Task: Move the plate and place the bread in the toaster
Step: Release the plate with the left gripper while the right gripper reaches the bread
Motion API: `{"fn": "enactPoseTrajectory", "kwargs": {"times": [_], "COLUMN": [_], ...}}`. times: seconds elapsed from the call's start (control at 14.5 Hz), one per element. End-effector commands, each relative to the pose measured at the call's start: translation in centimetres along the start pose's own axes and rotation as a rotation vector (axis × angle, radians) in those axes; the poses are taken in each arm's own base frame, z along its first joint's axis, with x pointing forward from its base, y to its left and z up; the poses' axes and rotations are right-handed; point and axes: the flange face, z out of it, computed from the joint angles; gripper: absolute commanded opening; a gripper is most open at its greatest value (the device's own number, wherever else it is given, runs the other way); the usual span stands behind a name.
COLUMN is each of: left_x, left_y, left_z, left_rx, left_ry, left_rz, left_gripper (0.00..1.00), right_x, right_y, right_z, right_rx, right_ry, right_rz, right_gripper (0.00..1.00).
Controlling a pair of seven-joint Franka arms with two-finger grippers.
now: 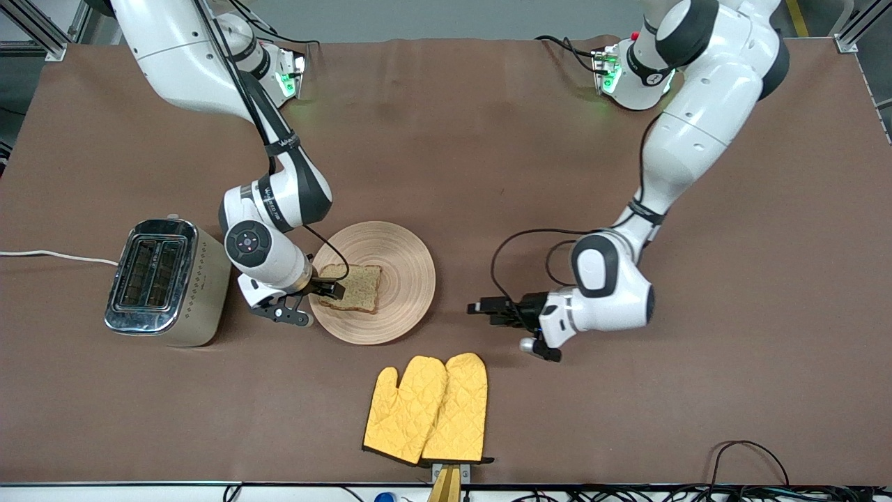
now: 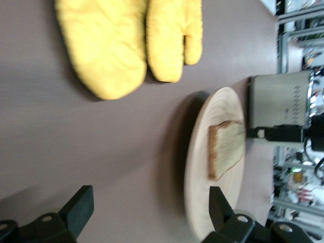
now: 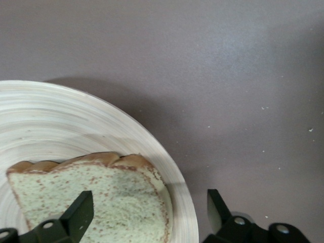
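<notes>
Bread pickup stage, plate (image 1: 397, 279) already parked by the toaster (image 1: 164, 282)

Right gripper (image 1: 333, 289) wide open over the bread (image 1: 355, 286), needs to close on it; left gripper (image 1: 488, 308) open, empty, moving

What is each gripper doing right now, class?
Left gripper: open, holding nothing, beside the round wooden plate.
Right gripper: open, at the brown bread slice, holding nothing.
</notes>
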Motion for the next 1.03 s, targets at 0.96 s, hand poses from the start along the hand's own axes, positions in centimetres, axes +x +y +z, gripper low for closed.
{"fn": "enactPoseTrajectory", "kwargs": {"times": [0.96], "left_x": [-2.0], "left_y": [8.2], "left_z": [-35.0], "left_rx": [0.796], "left_ry": [-0.187], "left_rz": [0.311], "left_gripper": [1.0], "right_x": [-1.6], "right_y": [0.9], "right_z": [0.6], "right_rx": [-0.024], "right_ry": [-0.06], "right_rz": [0.024], "right_gripper": [0.61]}}
